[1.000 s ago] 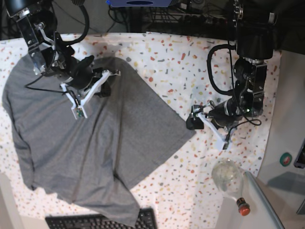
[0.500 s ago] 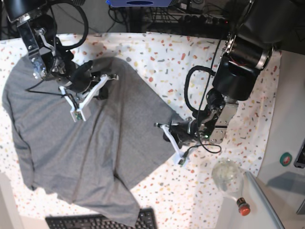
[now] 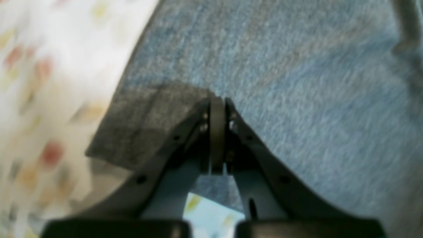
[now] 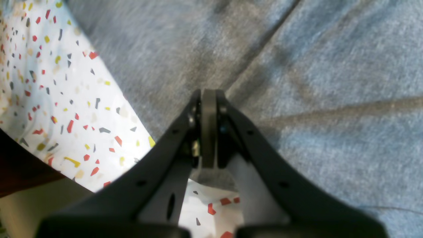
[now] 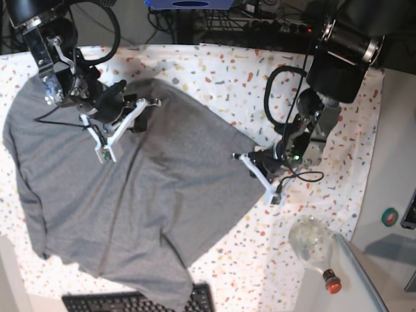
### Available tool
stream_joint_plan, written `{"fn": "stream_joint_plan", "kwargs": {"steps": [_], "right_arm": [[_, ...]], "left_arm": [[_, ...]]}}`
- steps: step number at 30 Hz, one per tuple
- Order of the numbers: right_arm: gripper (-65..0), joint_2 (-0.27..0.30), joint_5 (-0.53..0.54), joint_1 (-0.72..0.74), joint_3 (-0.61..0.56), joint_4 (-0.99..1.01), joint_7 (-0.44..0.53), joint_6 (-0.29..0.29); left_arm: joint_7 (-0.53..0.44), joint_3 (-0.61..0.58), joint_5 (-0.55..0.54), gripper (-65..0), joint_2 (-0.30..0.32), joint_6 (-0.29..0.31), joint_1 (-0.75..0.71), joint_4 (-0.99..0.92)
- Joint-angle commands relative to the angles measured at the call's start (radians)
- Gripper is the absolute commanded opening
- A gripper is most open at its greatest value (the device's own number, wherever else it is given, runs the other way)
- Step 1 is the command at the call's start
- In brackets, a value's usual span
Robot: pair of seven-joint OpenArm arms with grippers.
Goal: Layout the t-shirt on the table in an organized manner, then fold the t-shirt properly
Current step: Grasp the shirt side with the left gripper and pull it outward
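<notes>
Since a second ago the left gripper [image 5: 250, 164] has closed, jaws clamped on the t-shirt's [image 5: 149, 195] right corner. Beside the upper edge, the right gripper [image 5: 127, 125] pinches cloth too. Grey fabric lies spread across the speckled worktop [image 5: 221, 71].

Bare speckled table [image 5: 221, 71] lies open along the far edge and between the two arms. At the near right corner a clear bottle [image 5: 313, 244] stands in the way, and what looks like a keyboard [image 5: 140, 301] blocks the near edge.
</notes>
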State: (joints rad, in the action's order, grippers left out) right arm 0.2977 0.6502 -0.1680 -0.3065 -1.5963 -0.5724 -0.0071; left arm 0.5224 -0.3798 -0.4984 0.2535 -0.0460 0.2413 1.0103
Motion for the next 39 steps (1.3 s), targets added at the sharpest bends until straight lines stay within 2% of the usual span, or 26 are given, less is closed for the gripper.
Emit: {"fn": "stream_joint_plan", "kwargs": {"steps": [1,4,8,12,15,18,21,24,25,27,29,31,39], "right_arm": [[-65.0,0.010,0.004,0.009,0.022,-0.014,0.021,0.008],[-65.0,0.010,0.004,0.006,0.040,-0.014,0.019,0.008],[-65.0,0.013,0.004,-0.009,0.068,-0.014,0.018,0.009],[-65.0,0.013,0.004,-0.015,0.077,-0.014,0.018,0.011],[-65.0,0.013,0.004,-0.015,0.077,-0.014,0.016,0.011],[-65.0,0.013,0.004,-0.015,0.076,-0.016,0.016,0.011],[-65.0,0.013,0.004,-0.020,0.076,-0.016,0.015,0.011],[-65.0,0.013,0.004,-0.032,0.076,-0.016,0.018,0.011],[-65.0,0.014,0.004,-0.034,0.076,-0.016,0.018,0.011],[-65.0,0.014,0.004,-0.035,0.076,-0.016,0.018,0.011],[-65.0,0.014,0.004,-0.035,0.076,-0.016,0.018,0.011],[-65.0,0.014,0.004,-0.035,0.076,-0.016,0.018,0.011],[-65.0,0.014,0.004,-0.038,0.076,-0.016,0.018,0.011]], "left_arm": [[0.064,0.000,0.011,-65.0,0.023,-0.027,-0.038,0.034],[0.064,0.026,0.011,-65.0,0.057,-0.065,-0.129,0.111],[0.066,0.178,0.011,-65.0,0.059,-0.068,-0.242,0.192],[0.068,0.305,0.010,-65.0,0.059,-0.068,-0.334,0.356],[0.147,0.379,0.010,-65.0,0.053,-0.068,-0.376,0.506],[0.216,0.471,0.010,-65.0,0.014,-0.067,-0.419,0.618],[0.232,0.603,0.010,-65.0,-0.038,-0.067,-0.486,0.686],[0.230,0.733,0.010,-35.4,-0.082,-0.065,-0.541,0.695],[0.230,0.764,0.010,-27.3,-0.089,-0.062,-0.552,0.683],[0.230,0.775,0.010,-18.6,-0.085,-0.005,-0.557,0.644],[0.230,0.786,0.010,-15.5,-0.082,0.077,-0.552,0.591],[0.230,0.802,0.010,-16.0,-0.082,0.122,-0.541,0.531],[0.229,0.813,0.013,-18.6,-0.104,0.131,-0.483,0.443]]}}
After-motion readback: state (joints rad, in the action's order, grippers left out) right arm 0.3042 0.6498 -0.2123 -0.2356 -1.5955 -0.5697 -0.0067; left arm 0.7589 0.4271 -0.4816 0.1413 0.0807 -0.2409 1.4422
